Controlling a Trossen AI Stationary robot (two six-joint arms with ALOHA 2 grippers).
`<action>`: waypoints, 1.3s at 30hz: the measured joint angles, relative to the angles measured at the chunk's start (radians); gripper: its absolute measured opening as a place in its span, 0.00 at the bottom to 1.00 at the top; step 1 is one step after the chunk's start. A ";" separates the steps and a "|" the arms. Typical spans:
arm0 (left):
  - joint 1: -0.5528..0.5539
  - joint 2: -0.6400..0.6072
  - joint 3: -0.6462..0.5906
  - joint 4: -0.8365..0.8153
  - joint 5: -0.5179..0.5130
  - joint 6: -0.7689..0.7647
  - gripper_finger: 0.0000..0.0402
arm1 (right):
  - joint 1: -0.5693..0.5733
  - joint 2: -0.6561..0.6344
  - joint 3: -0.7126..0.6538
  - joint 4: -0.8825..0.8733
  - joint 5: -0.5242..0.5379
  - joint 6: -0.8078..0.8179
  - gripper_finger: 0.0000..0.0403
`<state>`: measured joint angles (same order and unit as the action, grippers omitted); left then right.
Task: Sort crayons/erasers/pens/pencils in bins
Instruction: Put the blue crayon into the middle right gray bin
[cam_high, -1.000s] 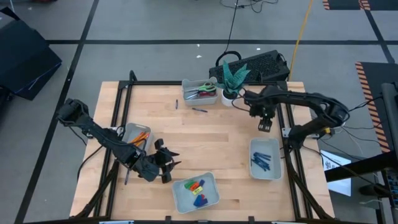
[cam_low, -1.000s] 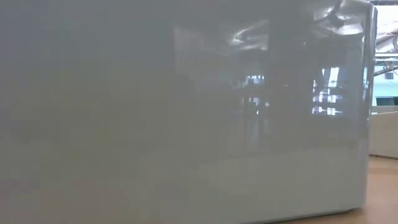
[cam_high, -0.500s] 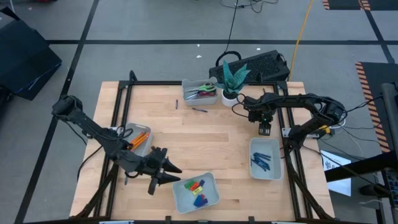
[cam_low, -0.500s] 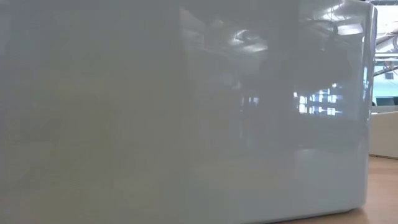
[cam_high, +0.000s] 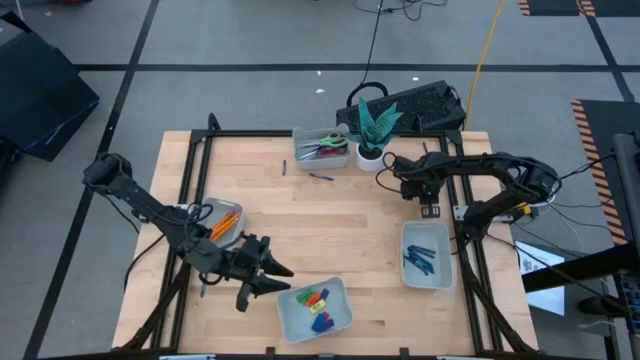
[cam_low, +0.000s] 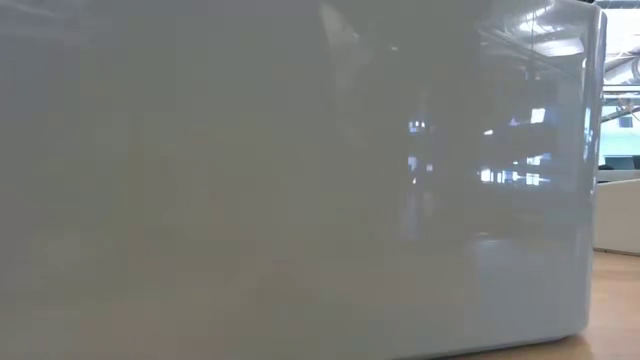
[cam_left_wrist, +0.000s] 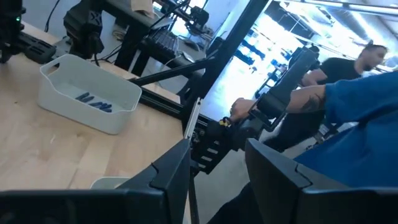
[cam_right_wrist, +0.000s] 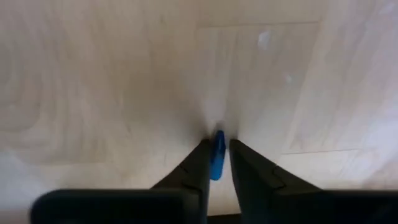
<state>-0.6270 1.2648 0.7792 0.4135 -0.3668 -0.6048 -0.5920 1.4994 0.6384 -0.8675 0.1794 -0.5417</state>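
My right gripper (cam_high: 431, 207) is over the table's right side, just far of the bin (cam_high: 427, 256) that holds several blue pens, and it is shut on a blue pen (cam_right_wrist: 216, 155). At the near left, my left gripper (cam_high: 268, 276) stands open with nothing between its fingers (cam_left_wrist: 169, 177). It is beside the near bin (cam_high: 316, 307), in which coloured erasers (cam_high: 318, 300) lie. Orange pencils (cam_high: 224, 222) lie in the left bin (cam_high: 218, 224). Two loose pens (cam_high: 321, 177) (cam_high: 284, 168) lie flat on the wood at the far middle. My right gripper pinches the blue pen (cam_right_wrist: 216, 163) between its two fingertips, coming from above and pointing down at the table. Only a short blue length shows between the fingers (cam_right_wrist: 200, 163). Whether its lower end touches the wood cannot be told.
A far bin (cam_high: 322, 148) holds scissors, next to a white pot with a green plant (cam_high: 372, 135). A pale bin wall (cam_low: 300, 180) fills the low view. Black frame rails (cam_high: 195, 170) run along the table's sides. A person in blue (cam_left_wrist: 354, 106) stands beyond the right edge.
My left gripper has moved toward the near edge, toward the erasers' bin, and has turned about. My right gripper has moved a little toward the near edge, closer to the pens' bin, while its arm has drawn in.
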 joint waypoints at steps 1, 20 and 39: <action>0.000 0.000 0.000 0.000 0.000 0.000 0.39 | -0.001 0.000 0.000 0.004 0.000 -0.001 0.11; 0.000 0.000 -0.001 0.001 0.000 -0.002 0.39 | 0.227 -0.266 0.309 -0.345 -0.092 0.303 0.04; 0.000 0.000 -0.001 0.002 0.000 -0.002 0.39 | 0.898 -0.273 0.305 -0.330 -0.423 1.304 0.04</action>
<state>-0.6270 1.2648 0.7780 0.4156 -0.3670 -0.6064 0.3057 1.2266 0.9434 -1.1979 -0.2440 0.7625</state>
